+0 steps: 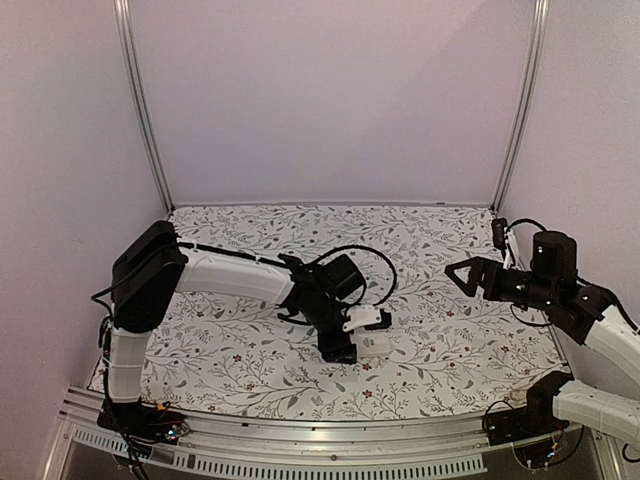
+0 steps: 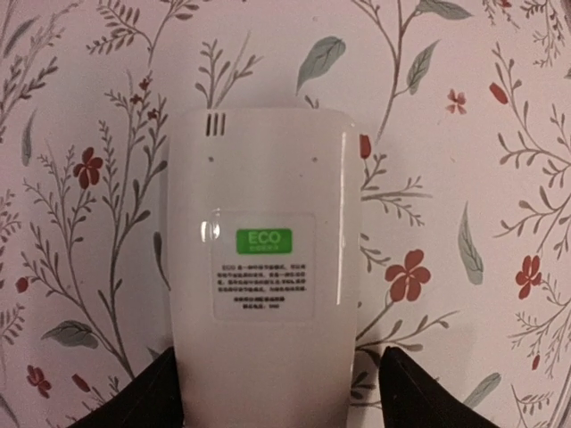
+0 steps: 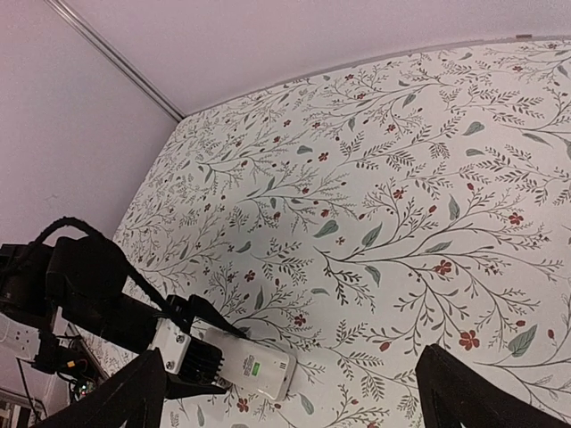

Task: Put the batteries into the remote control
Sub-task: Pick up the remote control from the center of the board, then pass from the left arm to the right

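Near the middle of the flowered tablecloth [image 1: 430, 230] lies the remote control [image 2: 263, 267], flat and with its back side up. This shows a sticker with a green ECO mark [image 2: 263, 241] and a few small slots close to the far end. I judge this position is wanted, because the batteries must go in from the back. However, no open compartment and no seam of a cover is visible on the part that shows. The batteries themselves I cannot find in any view. The left gripper [image 2: 281, 374] stands over the near end of the remote with its jaws apart, one on each side. The finger on one side seems to touch the edge, while on the other side a strip of cloth shows between finger and plastic, so the remote is framed but not clamped. It looks like a position to steady or turn the handset. Farther out, at the right side of the table, the right gripper [image 1: 460, 276] hangs above the cloth, well apart from the remote. Its jaws are wide and nothing is between them. Probably it waits, free to fetch a battery or to help with the cover.
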Available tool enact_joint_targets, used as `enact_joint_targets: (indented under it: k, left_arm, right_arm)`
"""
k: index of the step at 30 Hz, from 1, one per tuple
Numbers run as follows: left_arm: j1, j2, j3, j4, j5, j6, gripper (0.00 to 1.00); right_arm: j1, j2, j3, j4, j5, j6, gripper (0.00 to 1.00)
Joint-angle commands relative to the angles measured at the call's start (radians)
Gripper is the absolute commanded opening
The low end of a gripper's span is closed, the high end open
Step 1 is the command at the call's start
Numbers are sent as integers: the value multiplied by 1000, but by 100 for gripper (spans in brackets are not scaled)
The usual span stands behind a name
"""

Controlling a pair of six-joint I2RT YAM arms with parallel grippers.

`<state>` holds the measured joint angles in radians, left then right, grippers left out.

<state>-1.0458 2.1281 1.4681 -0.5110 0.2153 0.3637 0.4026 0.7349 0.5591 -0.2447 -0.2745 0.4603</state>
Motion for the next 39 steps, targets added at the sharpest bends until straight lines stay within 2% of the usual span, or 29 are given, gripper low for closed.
enact_joint_targets:
  k: [1, 8, 12, 15, 16, 17, 23, 31, 39]
  left_arm:
    - [10, 37, 22, -41, 19, 27, 71]
    - [1, 36, 24, -21, -33, 44, 46]
    - [7, -34, -16, 45, -8, 22, 37]
    - [25, -152, -93, 141, 74, -30, 35]
    - [39, -249, -172, 276, 172, -99, 35]
    - [42, -287, -202, 323, 205, -124, 35]
    - [44, -446, -328, 569, 345, -260, 36]
    - [45, -538, -424, 881, 457, -454, 37]
    - [43, -539, -458, 1086, 503, -586, 37]
  right_arm:
    - [-4, -38, -51, 43, -58, 4, 99]
    - [-4, -88, -60, 61, -106, -9, 99]
    - [-4, -66, -50, 59, -147, -19, 99]
    - [-4, -40, -33, 60, -198, -31, 99]
    - [-5, -24, -21, 89, -256, -40, 99]
    - [-5, -20, -13, 107, -287, -40, 99]
    - [8, -4, 16, 268, -453, -2, 99]
    - [146, 59, 118, 331, -478, -29, 99]
    - [320, 193, 201, 339, -434, -127, 98]
